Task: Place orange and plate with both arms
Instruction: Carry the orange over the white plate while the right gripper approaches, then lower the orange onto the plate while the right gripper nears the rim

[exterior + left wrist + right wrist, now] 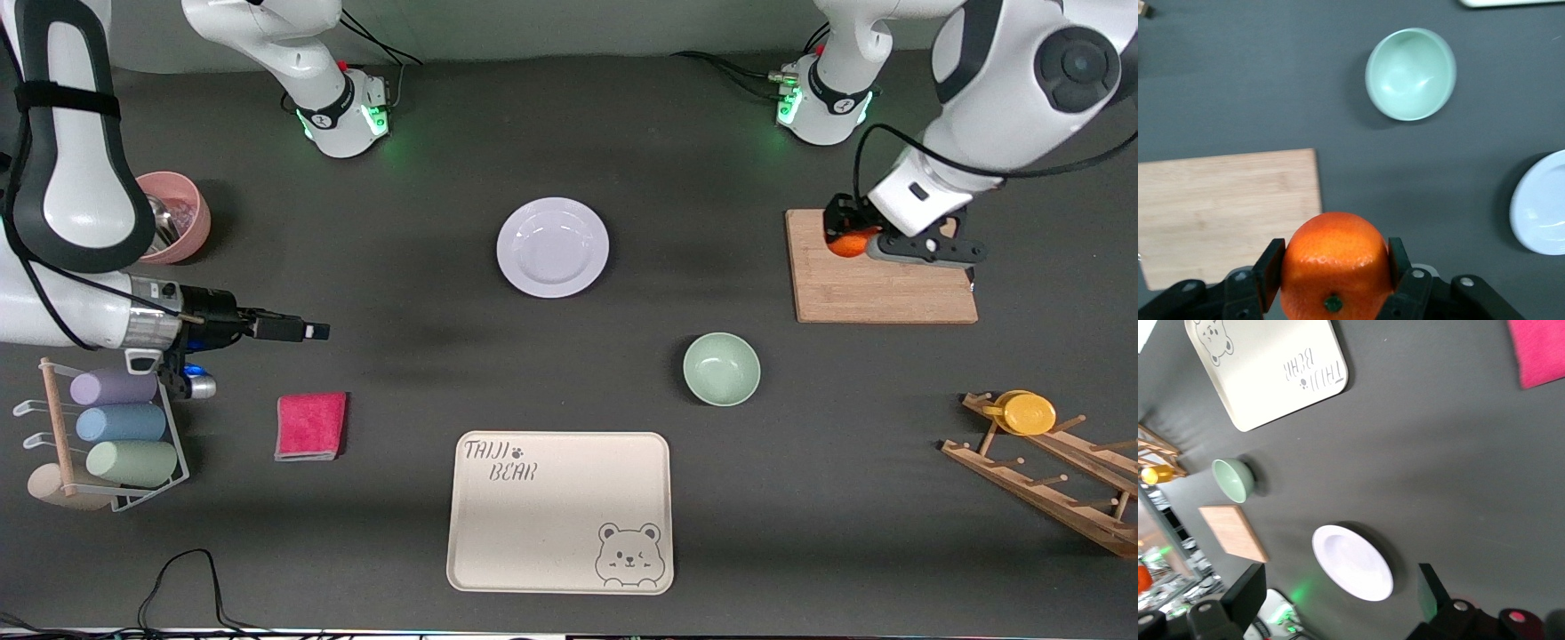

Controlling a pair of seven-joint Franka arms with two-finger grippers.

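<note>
Orange fruit gripped: left gripper (1333, 280) jaws pinch the small round bright-orange orange (1333, 263) over the bamboo cutting board (876, 283).
Right gripper (1338, 600) waits, jaws spread; round peel may slip before the glossy white plate (552, 246).

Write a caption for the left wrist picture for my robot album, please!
Left end effector grips the orange above the wooden board's edge, green bowl and plate waiting on the table.

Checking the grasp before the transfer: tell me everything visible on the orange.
The orange is small, round and bright orange, with glossy dimpled peel and a small green stem end facing the left wrist camera. The left gripper is shut on it, one black finger pressed to each side. In the front view it is over the edge of the wooden cutting board toward the right arm's end. It does not touch the board. No damage shows.
</note>
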